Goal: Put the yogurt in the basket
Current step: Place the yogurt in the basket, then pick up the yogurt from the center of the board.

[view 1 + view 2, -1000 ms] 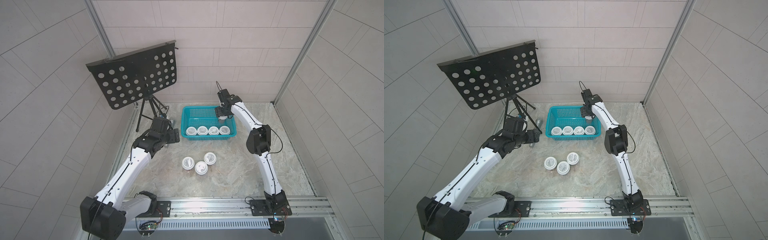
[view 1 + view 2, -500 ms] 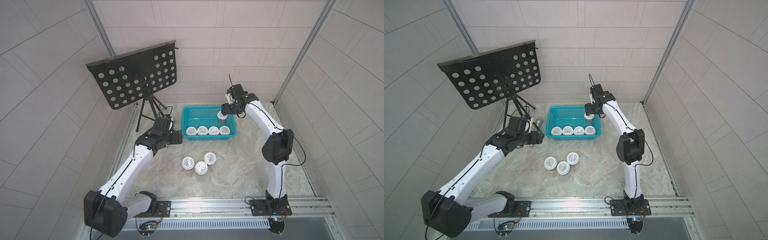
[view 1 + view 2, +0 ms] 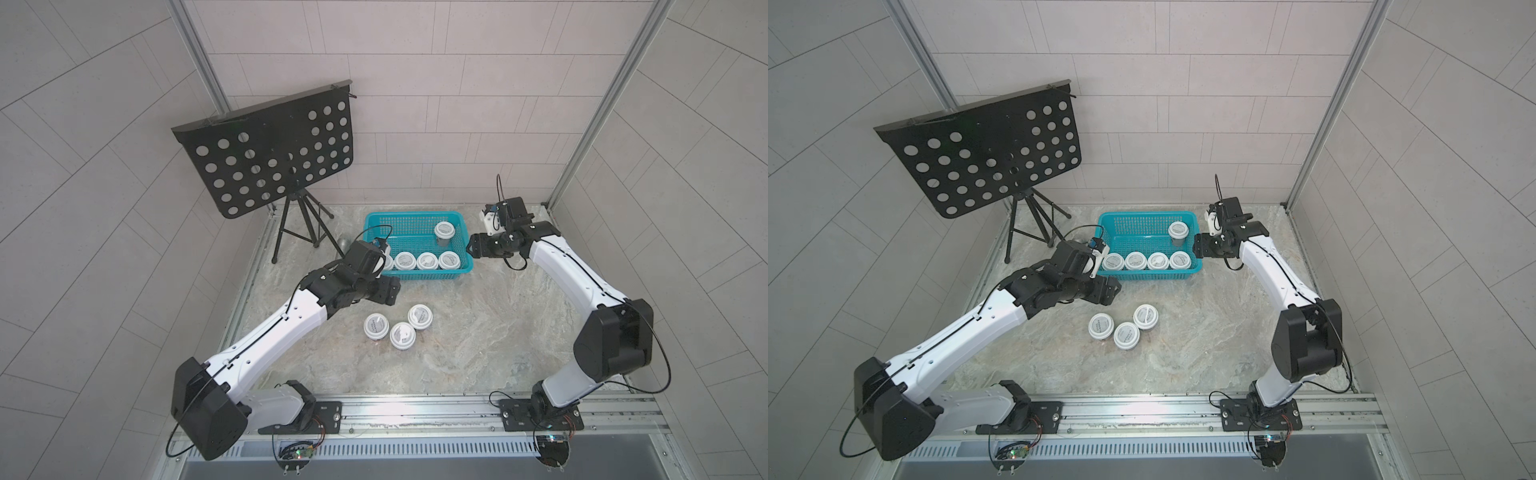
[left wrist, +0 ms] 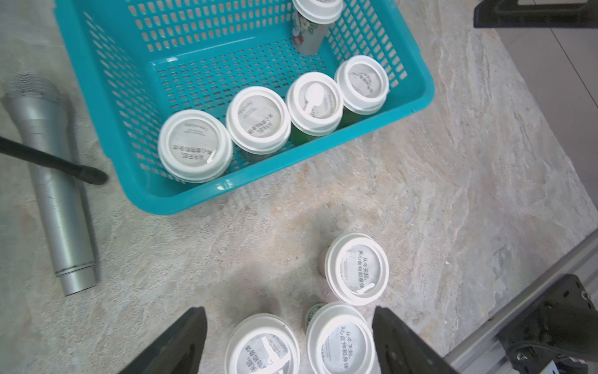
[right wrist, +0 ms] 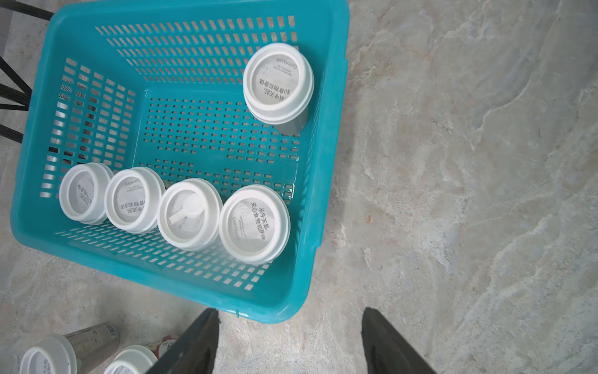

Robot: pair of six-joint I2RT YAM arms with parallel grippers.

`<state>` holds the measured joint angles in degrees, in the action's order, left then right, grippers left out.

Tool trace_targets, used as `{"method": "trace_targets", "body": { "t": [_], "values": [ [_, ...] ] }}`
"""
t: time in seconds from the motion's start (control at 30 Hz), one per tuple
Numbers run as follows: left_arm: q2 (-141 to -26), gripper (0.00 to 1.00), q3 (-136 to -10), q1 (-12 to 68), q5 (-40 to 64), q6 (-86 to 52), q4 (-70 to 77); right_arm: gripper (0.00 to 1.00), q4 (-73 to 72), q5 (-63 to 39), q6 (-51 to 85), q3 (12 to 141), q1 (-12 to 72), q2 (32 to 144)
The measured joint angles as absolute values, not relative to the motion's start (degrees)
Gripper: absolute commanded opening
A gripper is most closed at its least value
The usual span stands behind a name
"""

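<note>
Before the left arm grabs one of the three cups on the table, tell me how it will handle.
Those cups are taller than wide, with lids wider than their bodies: a sideways nudge would probably tip one. They stand close together, so the open left gripper may bump a neighbour. Once tipped, a round cup would likely roll.

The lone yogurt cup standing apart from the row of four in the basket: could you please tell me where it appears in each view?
In a top view: lone yogurt cup in the basket, far right corner, behind the row of four.
In a top view: same corner.
Left wrist: beyond the row, lid cropped by the frame.
Right wrist: whole, against a side wall.
Shared landmark: the row of four.
</note>
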<state>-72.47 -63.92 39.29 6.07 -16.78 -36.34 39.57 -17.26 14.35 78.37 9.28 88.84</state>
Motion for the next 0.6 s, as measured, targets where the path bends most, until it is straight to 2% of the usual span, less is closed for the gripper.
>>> {"method": "trace_targets", "body": {
  "t": [0.33, 0.6],
  "values": [
    [-83.1, 0.85, -68.2, 51.9, -1.4, -15.8, -37.5, 0.74, 35.0, -19.2, 16.1, 62.0, 8.0, 75.0],
    [-89.9, 0.88, -71.3, 57.1, -6.0, -14.1, -38.2, 0.74, 33.8, -20.4, 16.8, 57.6, 6.7, 72.2]
  ]
}}
